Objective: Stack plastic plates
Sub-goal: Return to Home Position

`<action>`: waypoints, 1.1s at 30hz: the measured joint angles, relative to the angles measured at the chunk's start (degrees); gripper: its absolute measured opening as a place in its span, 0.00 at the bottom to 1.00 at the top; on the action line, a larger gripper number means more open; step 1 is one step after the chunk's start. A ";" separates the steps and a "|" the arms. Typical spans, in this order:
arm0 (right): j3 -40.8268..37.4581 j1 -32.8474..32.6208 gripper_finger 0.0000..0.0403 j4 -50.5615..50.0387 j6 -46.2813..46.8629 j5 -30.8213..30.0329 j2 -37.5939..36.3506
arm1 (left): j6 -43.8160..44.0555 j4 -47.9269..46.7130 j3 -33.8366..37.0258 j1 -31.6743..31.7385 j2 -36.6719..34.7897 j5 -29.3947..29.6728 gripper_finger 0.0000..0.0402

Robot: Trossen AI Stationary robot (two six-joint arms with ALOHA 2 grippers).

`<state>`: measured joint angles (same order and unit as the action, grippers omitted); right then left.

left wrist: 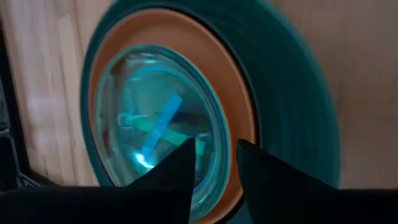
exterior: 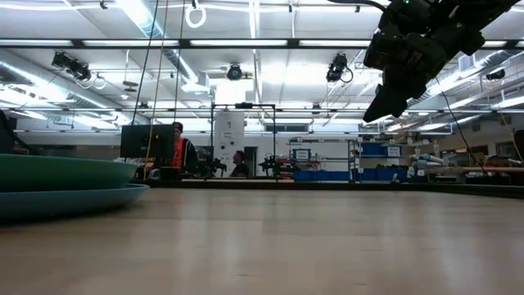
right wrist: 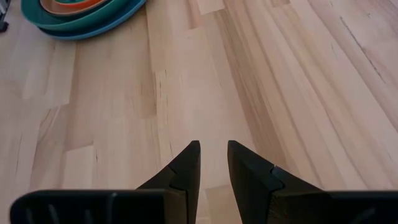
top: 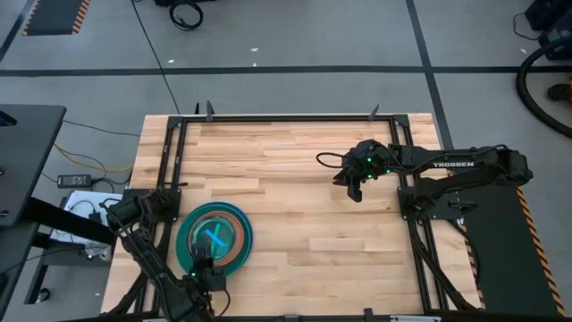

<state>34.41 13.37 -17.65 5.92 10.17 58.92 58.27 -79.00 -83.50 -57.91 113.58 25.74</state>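
A stack of plastic plates (top: pixel 214 237) sits at the table's near left: large teal and blue ones at the bottom, a tan one (left wrist: pixel 239 99) above them, and a translucent cyan one (left wrist: pixel 155 118) on top. The low view shows the stack (exterior: pixel 57 184) at the left, and the right wrist view shows it (right wrist: pixel 81 15) far off. My left gripper (top: pixel 204 268) hovers at the stack's near rim. It is open, with its fingers (left wrist: pixel 214 149) on either side of the cyan plate's rim. My right gripper (top: pixel 355 190) hangs open above bare wood at the far right. My left gripper's fingers (left wrist: pixel 186 165) stand on either side of the cyan plate's near rim (left wrist: pixel 217 171), slanting down from the near side. I cannot tell whether they touch it. The plate lies flat in the stack.
A black metal frame (top: pixel 286 118) runs around the tabletop. Bare wood (top: pixel 313 224) spreads between the stack and my right gripper. Cables and a box (top: pixel 85 206) lie off the table's left edge. In the low view, people (exterior: pixel 178 152) stand in the room far behind.
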 joint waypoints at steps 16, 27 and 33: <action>0.00 4.14 0.23 2.33 -3.77 6.98 -0.88 | 4.63 -10.70 -5.62 1.39 -3.07 31.88 0.29; 0.04 14.66 0.20 5.11 -4.28 15.61 -8.71 | 1.69 -2.76 8.75 8.79 -22.06 33.08 0.18; 0.04 15.69 0.19 8.23 -4.51 15.46 -14.68 | -10.36 14.26 20.30 13.40 -34.43 30.15 0.07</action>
<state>34.46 29.05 -9.42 1.40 25.63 44.24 47.91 -64.74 -63.20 -44.51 79.15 55.89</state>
